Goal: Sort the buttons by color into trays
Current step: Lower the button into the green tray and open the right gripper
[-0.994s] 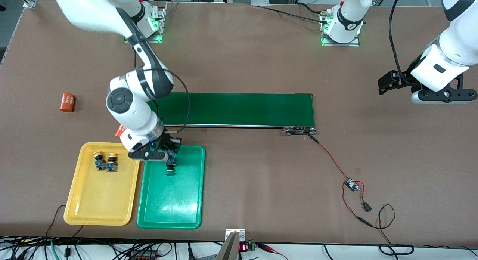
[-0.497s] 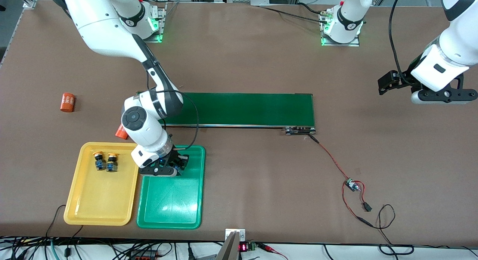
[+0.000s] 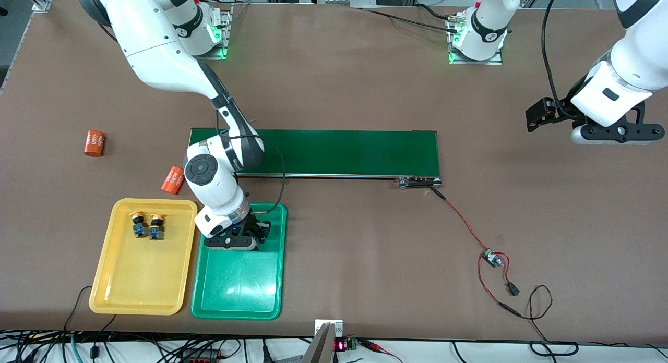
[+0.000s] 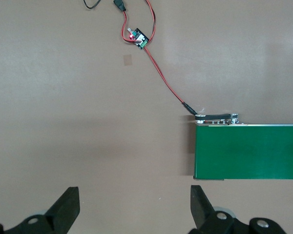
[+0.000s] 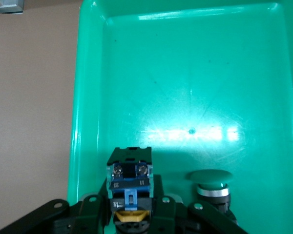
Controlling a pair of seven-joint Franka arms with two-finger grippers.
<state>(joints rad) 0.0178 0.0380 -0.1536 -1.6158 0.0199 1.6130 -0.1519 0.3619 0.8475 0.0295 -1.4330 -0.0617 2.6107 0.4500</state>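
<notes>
My right gripper (image 3: 244, 242) hangs low over the green tray (image 3: 240, 292), at the end nearest the conveyor. In the right wrist view it (image 5: 130, 197) is shut on a button (image 5: 129, 168) with a black-and-blue body; its cap is hidden. A green-capped button (image 5: 209, 179) stands in the green tray (image 5: 185, 73) right beside the held one. Two yellow-capped buttons (image 3: 138, 223) (image 3: 156, 226) sit side by side in the yellow tray (image 3: 135, 285). My left gripper (image 3: 608, 136) waits open in the air at the left arm's end of the table, its jaws (image 4: 134, 207) wide apart over bare table.
A long dark-green conveyor belt (image 3: 334, 152) crosses the table's middle. Two orange cylinders (image 3: 94, 143) (image 3: 172, 180) lie near the yellow tray. A red wire with a small circuit board (image 3: 490, 257) trails from the belt's end toward the front edge.
My right gripper has carried the button farther over the green tray, toward the front camera, and come down lower. The left arm has hardly moved.
</notes>
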